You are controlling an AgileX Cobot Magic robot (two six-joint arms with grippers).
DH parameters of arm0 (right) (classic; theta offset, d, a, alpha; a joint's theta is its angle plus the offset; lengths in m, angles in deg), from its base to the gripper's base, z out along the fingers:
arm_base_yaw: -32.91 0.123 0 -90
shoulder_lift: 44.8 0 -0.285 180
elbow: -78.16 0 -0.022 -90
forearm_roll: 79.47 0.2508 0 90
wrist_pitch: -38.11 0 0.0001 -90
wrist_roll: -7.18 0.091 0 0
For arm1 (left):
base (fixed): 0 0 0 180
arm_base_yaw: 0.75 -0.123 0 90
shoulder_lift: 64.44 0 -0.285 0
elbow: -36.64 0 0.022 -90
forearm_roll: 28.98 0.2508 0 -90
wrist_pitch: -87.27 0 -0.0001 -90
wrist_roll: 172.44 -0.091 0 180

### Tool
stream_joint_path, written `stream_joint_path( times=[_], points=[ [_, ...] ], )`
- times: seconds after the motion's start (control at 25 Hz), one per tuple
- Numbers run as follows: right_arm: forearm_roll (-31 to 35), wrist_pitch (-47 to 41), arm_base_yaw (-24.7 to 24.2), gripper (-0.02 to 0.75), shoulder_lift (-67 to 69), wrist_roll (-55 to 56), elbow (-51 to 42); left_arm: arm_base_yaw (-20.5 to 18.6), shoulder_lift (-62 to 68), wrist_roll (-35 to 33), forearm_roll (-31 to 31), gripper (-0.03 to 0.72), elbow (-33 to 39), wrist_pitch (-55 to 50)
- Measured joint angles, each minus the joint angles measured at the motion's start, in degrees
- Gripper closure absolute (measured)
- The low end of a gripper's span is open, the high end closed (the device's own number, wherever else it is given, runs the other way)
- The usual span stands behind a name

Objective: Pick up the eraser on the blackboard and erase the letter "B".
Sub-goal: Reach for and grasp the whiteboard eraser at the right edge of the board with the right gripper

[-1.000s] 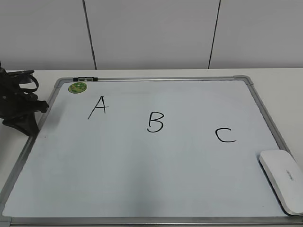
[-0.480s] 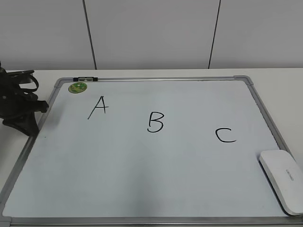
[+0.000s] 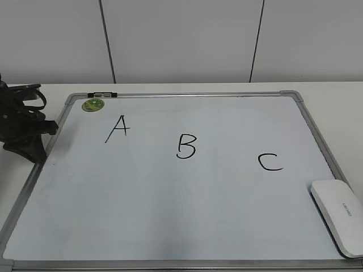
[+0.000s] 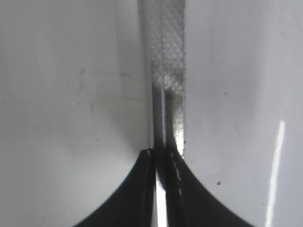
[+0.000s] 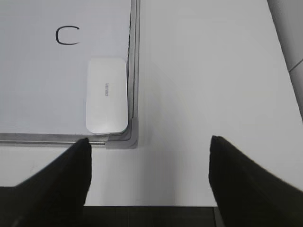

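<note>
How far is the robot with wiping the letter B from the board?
Nothing looks done yet. The letter B is whole on the board, between A and C. The eraser lies untouched at the board's near right corner. The right gripper hangs open over the table near that corner, holding nothing. The left gripper is shut over the board's frame. Left to do: grasp the eraser, carry it to B, wipe.

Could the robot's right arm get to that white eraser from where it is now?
Probably yes. The right pincer is open just off the board's corner, and the eraser lies flat by the frame with nothing between or on top of it.
</note>
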Motion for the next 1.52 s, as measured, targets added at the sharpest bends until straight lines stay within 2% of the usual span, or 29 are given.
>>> stream_joint_path(
  times=[0.16,0.48,0.76,0.96,1.12,1.32,1.52],
  points=[
    [1.7,-0.5,0.0,0.147,10.2,-0.1,4.0,0.0,0.0,0.0,0.0,0.678,0.0,0.0],
    [7.9,6.9,0.0,0.147,24.6,-0.9,6.3,0.0,0.0,0.0,-0.3,0.678,0.0,0.0],
    [8.8,7.7,0.0,0.146,40.2,-2.0,9.0,0.0,0.0,0.0,-0.5,0.678,0.0,0.0],
    [9.9,10.3,0.0,0.101,50.5,-3.6,9.0,0.0,0.0,0.0,-0.5,0.678,0.0,0.0],
    [10.7,13.6,0.5,0.09,56.5,-4.6,9.0,0.0,0.0,0.0,-0.5,0.678,0.0,-0.1],
    [10.9,17.5,3.7,0.09,62.3,-4.6,9.0,0.0,0.0,0.0,-0.6,0.678,0.0,-0.1],
    [10.3,19.4,4.0,0.088,67.3,-3.2,9.1,0.0,0.0,0.0,-0.6,0.678,0.0,-0.1]
  ],
)
